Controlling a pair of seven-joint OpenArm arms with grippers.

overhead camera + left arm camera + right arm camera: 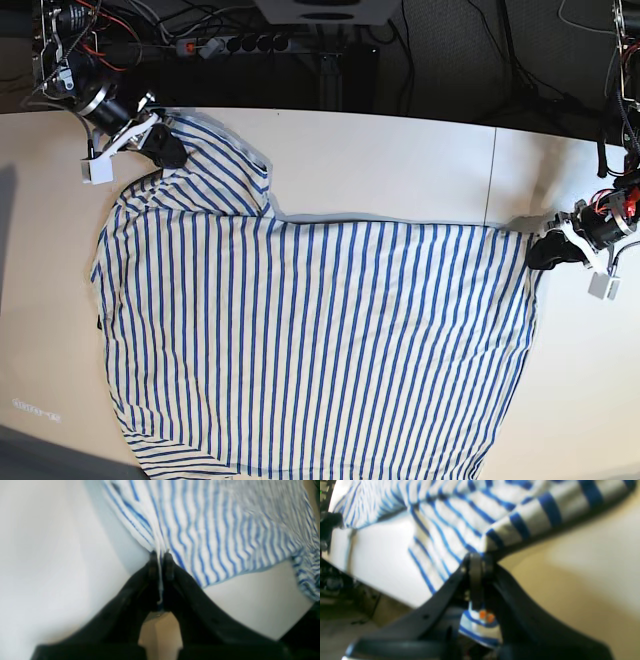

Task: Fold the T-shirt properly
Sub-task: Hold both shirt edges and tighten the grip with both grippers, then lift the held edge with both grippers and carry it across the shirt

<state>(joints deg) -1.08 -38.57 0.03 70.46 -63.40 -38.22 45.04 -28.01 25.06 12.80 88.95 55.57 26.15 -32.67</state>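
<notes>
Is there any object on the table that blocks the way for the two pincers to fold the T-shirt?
Nothing visible does. The left pincer and the right pincer each already pinch an edge of the T-shirt. The table around the shirt shows no other object.

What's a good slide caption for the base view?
Both grippers, left and right, pinch far corners of a striped T-shirt spread on the table.

Lab bench: striped T-shirt, two grippers.
</notes>
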